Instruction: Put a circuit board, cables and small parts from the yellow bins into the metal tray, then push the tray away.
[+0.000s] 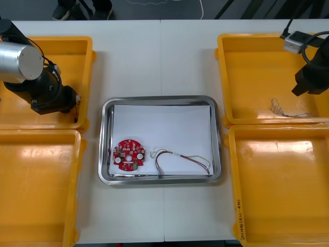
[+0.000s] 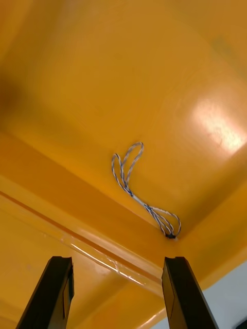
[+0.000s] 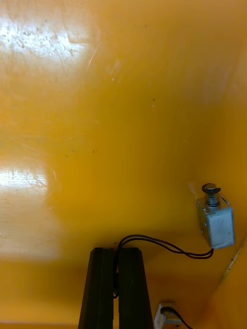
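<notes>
In the metal tray (image 1: 106, 154), near its front edge, lie a red circuit board (image 1: 128, 155) and a red and yellow cable (image 1: 182, 159). Farther back, the left gripper (image 3: 116, 253) has its fingers clamped on a black cable (image 3: 175, 250) joined to a small metal part (image 3: 218, 226) in a yellow bin (image 1: 85, 51). The right gripper (image 2: 117, 262), fingers apart, hangs over a blue and white cable (image 2: 128, 190).

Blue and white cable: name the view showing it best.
Right wrist view: the blue and white cable lies close, twist plain. Front view: a faint squiggle in the far right bin. Left wrist view faces another bin.
</notes>
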Controlling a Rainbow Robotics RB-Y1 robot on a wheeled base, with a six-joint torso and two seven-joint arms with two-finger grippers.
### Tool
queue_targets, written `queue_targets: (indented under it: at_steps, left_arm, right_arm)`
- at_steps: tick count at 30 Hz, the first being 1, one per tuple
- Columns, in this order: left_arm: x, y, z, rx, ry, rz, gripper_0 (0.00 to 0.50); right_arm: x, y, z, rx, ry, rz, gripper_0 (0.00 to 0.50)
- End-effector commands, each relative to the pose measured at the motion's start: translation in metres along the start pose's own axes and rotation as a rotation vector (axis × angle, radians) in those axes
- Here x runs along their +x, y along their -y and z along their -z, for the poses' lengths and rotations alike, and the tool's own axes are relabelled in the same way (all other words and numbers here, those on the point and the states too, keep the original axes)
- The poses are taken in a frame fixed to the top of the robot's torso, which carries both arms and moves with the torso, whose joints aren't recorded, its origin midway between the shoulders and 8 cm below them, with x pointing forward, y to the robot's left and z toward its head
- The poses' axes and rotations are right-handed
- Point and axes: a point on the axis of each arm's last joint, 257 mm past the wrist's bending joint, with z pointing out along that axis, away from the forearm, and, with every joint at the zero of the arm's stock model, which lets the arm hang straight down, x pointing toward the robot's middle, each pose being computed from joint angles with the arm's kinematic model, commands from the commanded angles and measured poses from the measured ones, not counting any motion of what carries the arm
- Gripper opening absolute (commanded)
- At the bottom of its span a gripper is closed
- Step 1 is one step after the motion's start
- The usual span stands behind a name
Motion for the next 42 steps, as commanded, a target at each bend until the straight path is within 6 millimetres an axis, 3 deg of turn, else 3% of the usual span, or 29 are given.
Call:
queue_targets:
  at_steps: [1, 6, 17, 28, 38, 40, 42]
  left_arm:
    - [-0.028, 0.012, 0.027, 0.01, 0.072, -0.122, 0.0]
    - [-0.037, -0.001, 0.048, -0.011, 0.098, -0.134, 0.0]
    - [-0.049, -0.033, 0.087, -0.059, 0.127, -0.13, 0.0]
    - [-0.054, -0.073, 0.104, -0.107, 0.128, -0.094, 0.0]
    - [-0.052, -0.083, 0.103, -0.114, 0.114, -0.066, 0.012]
    - [-0.052, -0.083, 0.103, -0.114, 0.114, -0.064, 0.067]
    - [-0.051, -0.084, 0.103, -0.116, 0.113, -0.062, 0.431]
  right_arm:
    - [0.031, 0.041, 0.005, 0.062, -0.011, -0.045, 0.5]
    - [0.031, 0.058, -0.008, 0.078, 0.008, -0.021, 0.5]
    - [0.015, 0.061, -0.039, 0.055, 0.081, -0.025, 0.5]
    - [0.007, 0.047, -0.07, 0.033, 0.118, -0.039, 0.5]
    - [0.005, 0.03, -0.092, 0.01, 0.132, -0.042, 0.5]
    - [0.007, 0.027, -0.096, 0.003, 0.129, -0.048, 0.5]
    - [0.007, 0.023, -0.099, -0.003, 0.131, -0.049, 0.5]
